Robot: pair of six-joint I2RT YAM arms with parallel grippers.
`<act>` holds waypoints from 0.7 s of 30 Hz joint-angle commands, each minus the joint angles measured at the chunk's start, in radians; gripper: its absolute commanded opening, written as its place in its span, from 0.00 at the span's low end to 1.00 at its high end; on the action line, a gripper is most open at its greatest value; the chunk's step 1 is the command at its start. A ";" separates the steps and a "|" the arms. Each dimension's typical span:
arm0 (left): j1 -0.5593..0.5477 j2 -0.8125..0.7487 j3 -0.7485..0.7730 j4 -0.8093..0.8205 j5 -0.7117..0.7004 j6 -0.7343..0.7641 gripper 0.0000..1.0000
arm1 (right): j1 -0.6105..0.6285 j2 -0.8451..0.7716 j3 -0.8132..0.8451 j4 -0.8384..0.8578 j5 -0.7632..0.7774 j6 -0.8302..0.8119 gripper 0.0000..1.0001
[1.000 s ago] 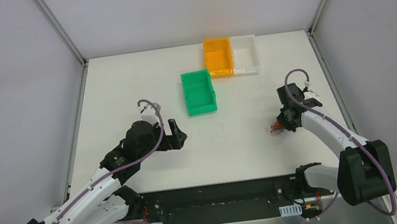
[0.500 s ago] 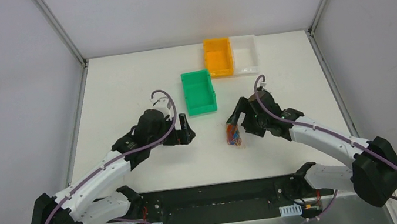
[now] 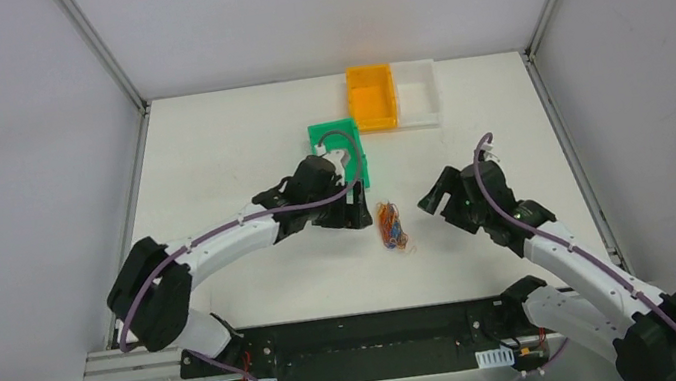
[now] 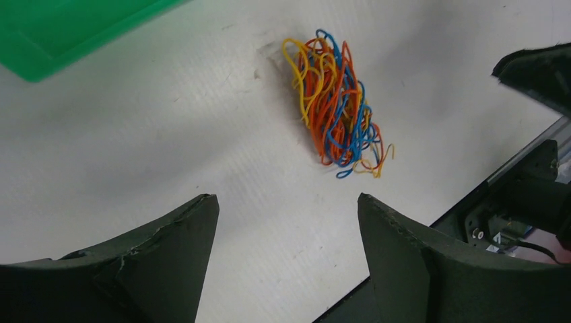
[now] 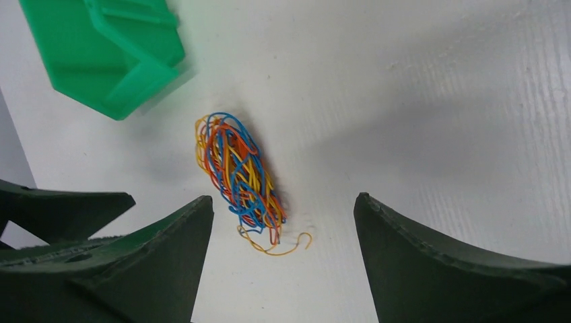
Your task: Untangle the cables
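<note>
From above, the cables [image 3: 390, 226] lie mid-surface, just near of the green bin [image 3: 321, 136]. A second ago the right pincer [image 3: 435, 199] held them at the right side, and the left pincer [image 3: 354, 215] has swung in.

In the left wrist view its jaws stand apart and empty, the clump just beyond.

In the right wrist view those jaws are likewise apart, the clump released. It is still knotted but now within reach of both arms.

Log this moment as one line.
cables: tangled bundle lying on table | left gripper: open, empty | right gripper: open, empty
</note>
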 commanded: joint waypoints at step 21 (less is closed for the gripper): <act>-0.046 0.386 0.109 0.345 0.092 -0.179 0.00 | 0.000 0.103 -0.145 0.263 -0.349 -0.084 0.74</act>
